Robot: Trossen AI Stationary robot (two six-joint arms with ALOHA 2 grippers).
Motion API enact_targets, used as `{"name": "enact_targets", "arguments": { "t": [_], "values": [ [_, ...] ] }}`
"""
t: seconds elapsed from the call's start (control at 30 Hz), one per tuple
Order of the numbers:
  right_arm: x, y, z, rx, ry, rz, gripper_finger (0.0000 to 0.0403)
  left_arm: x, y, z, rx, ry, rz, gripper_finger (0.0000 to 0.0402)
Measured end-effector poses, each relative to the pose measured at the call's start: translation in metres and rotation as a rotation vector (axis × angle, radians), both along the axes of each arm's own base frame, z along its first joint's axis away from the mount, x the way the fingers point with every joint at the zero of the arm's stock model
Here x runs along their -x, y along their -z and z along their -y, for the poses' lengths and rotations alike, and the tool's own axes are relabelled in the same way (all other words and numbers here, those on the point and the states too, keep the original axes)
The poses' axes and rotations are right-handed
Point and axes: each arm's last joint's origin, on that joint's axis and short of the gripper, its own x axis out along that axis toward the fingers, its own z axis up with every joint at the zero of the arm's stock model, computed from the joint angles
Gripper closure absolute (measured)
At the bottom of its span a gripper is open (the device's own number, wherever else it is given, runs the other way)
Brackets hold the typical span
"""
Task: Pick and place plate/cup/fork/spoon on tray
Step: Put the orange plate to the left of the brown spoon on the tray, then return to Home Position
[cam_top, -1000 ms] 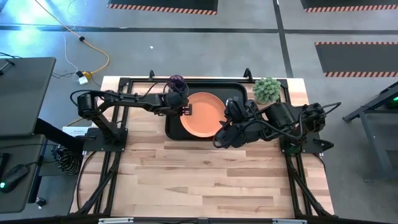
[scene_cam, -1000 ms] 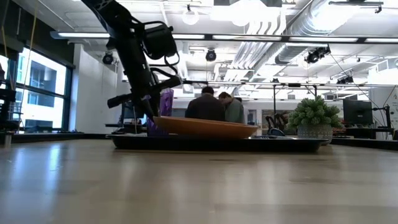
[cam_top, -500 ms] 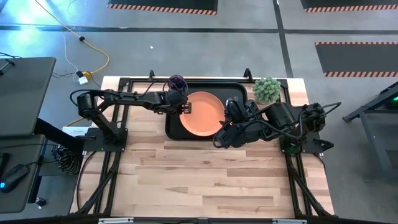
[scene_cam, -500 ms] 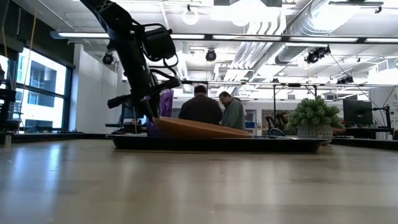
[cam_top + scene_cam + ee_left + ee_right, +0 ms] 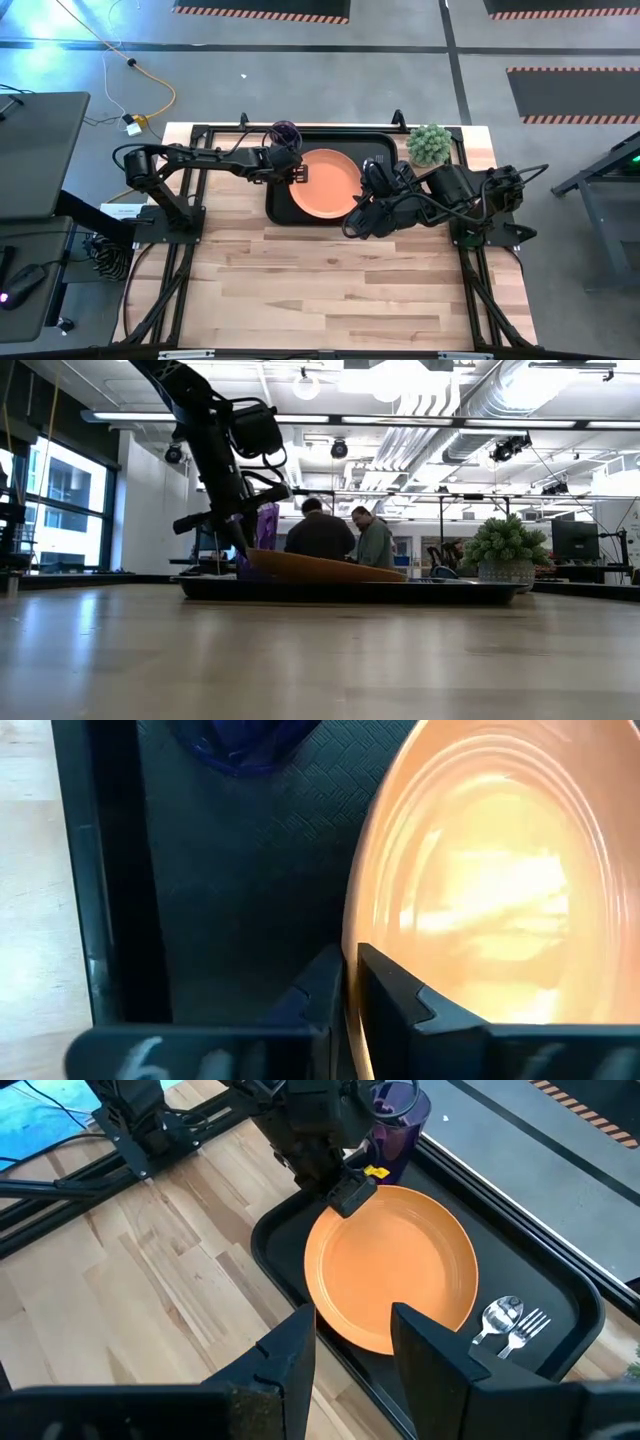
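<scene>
Orange ridged plate (image 5: 480,900) rim pinched by left fingers (image 5: 385,985); right fingers (image 5: 425,1345) part open.

left arm stretched across from its base, left gripper (image 5: 296,175) low, fingers (image 5: 385,990) nearly closed, pinching a thin edge. right arm folded near its base, right gripper (image 5: 352,224) raised, fingers (image 5: 432,1355) part open, holding nothing.

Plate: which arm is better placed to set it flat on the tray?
Left. The left gripper is already clamped on the plate rim, with that edge lifted off the tray in the low view. The right gripper hovers open near the tray's front edge, holding nothing.
</scene>
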Motion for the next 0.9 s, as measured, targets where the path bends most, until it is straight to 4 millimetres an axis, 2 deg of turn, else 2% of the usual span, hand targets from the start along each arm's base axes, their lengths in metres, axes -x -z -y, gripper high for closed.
{"name": "enact_targets", "arguments": {
  "t": [0.73,0.9],
  "values": [
    [0.000,0.000,0.000,0.005,-0.005,-0.003,0.0279,0.000,0.000,0.001,0.015,0.033,0.002,0.0369],
    [0.000,0.000,0.000,0.004,-0.005,-0.003,0.0279,0.003,-0.012,0.005,-0.002,0.091,0.027,0.0369]
  ]
}}
